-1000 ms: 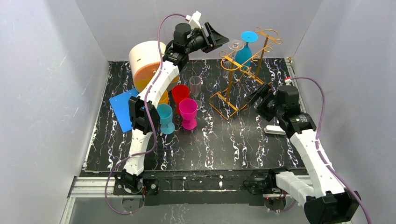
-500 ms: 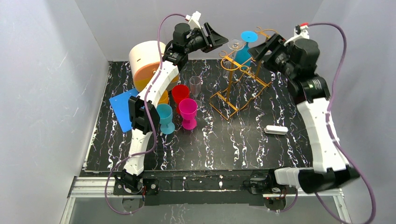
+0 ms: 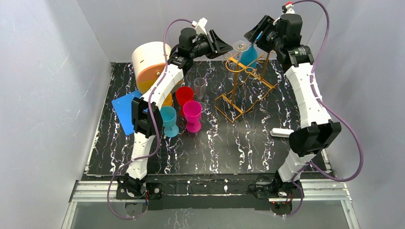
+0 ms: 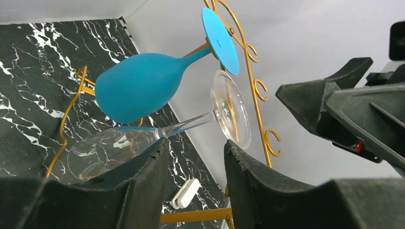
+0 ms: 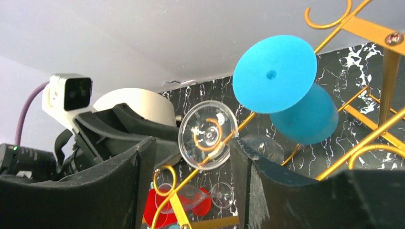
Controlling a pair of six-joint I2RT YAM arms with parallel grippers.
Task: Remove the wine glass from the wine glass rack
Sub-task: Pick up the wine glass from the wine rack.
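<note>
Clear wine glass [image 4: 114,148] hangs upside down on the wine glass rack [image 5: 388,81], foot caught in the top rails. Blue wine glass [image 4: 138,86] hangs just beside it on the same rack. Rack stands toward the tabletop's [image 3: 239,143] far right corner. Left end effector [image 4: 196,148] is up at rail height, jaws partly open just short of the clear glass stem, gripping nothing. Right end effector [image 5: 192,148] faces the clear glass foot from the other side, jaws partly open, empty. Red cup [image 3: 184,95], magenta cup [image 3: 192,114] and teal cup [image 3: 168,120] stand left of centre.
</note>
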